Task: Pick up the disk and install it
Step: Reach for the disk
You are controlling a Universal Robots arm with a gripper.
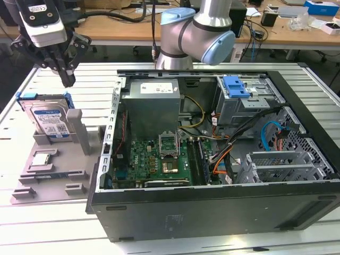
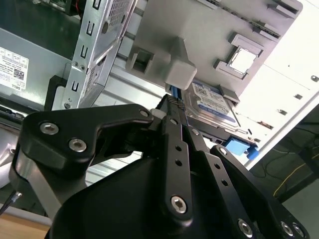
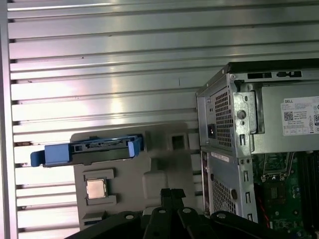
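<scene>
Exterior view: the black two-finger gripper [image 1: 67, 78], tips pressed together and empty, hangs at 1 o'clock above the silver blue-framed hard disk [image 1: 50, 119], which stands upright in a grey plastic fixture [image 1: 48, 175].

Second wrist view: the disk [image 2: 214, 105] lies just past the gripper [image 2: 174, 107], untouched.

First wrist view: the disk [image 3: 89, 148] is seen edge-on, apart from the gripper [image 3: 172, 194].

I judge this the approach step. Grasping calls for parting the fingers.

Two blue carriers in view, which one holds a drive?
The one upright on the gray fixture: the disk. The blue bracket inside the case is bare.
</scene>
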